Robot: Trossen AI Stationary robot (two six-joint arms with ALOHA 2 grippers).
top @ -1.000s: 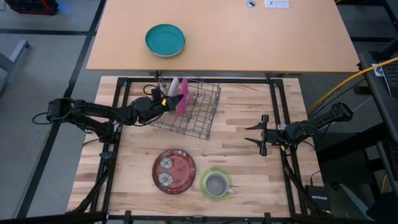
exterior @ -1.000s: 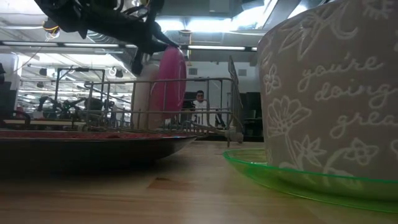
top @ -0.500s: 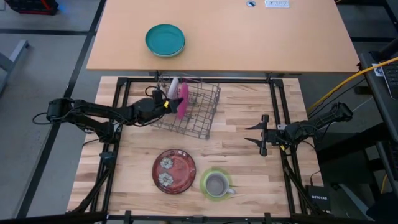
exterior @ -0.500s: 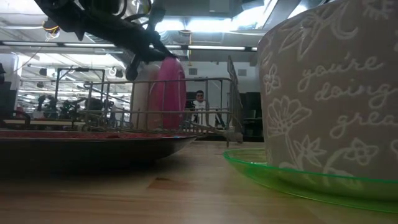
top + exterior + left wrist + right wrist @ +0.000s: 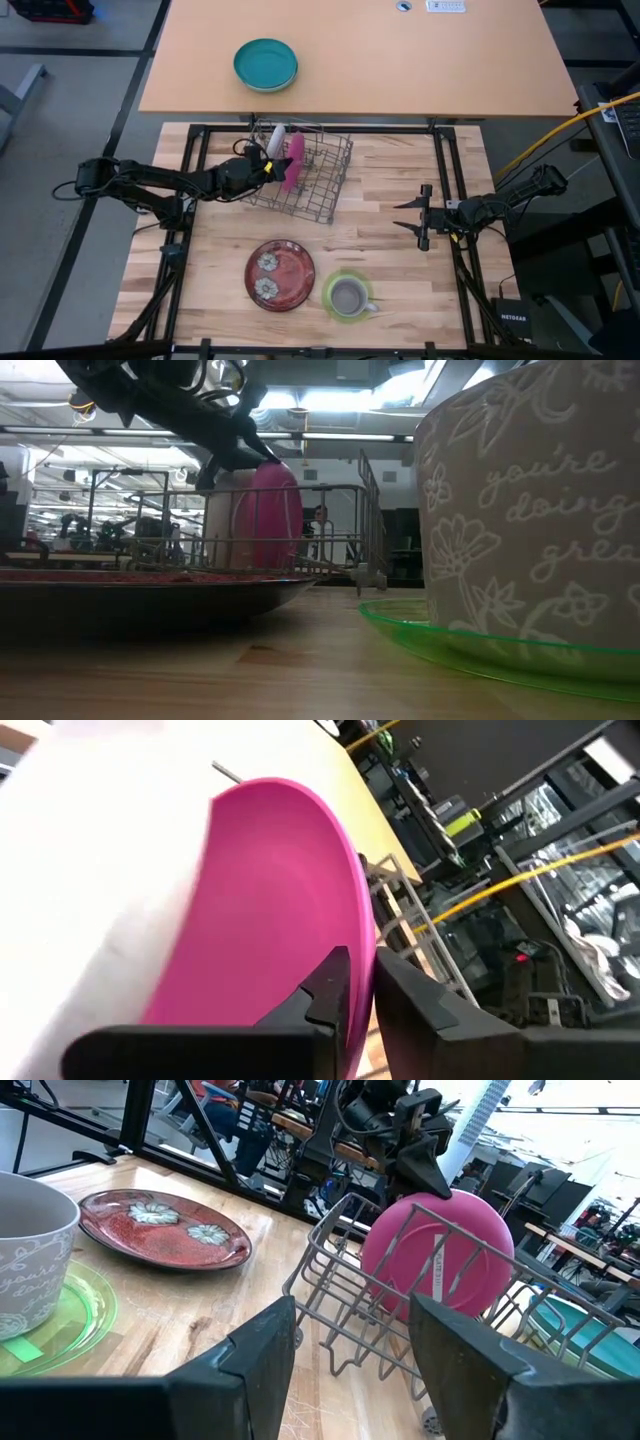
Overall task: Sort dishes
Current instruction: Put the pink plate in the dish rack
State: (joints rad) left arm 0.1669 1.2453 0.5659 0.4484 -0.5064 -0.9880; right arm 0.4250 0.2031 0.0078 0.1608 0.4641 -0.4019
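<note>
Left gripper [image 5: 272, 166] clamped on the rim of the magenta plate [image 5: 293, 158], which stands on edge in the wire rack [image 5: 318, 185], next to the white plate [image 5: 277, 141] already slotted there. In the left wrist view the fingers pinch the plate's edge from above; plate face is roughly vertical, its plane set across the rack's slots.

Right gripper [image 5: 424, 217] waits over the table [image 5: 390, 270] at the right side, jaws apart, well apart from all dishes.

Red plate [image 5: 281, 274] lies flat near the front edge; mug [image 5: 348, 297] sits on the green saucer [image 5: 335, 281] just beside it. Both lie between the arms, the mug somewhat nearer the right gripper.

Judgement: the magenta plate looks seated; release and a straight-up lift come next.
</note>
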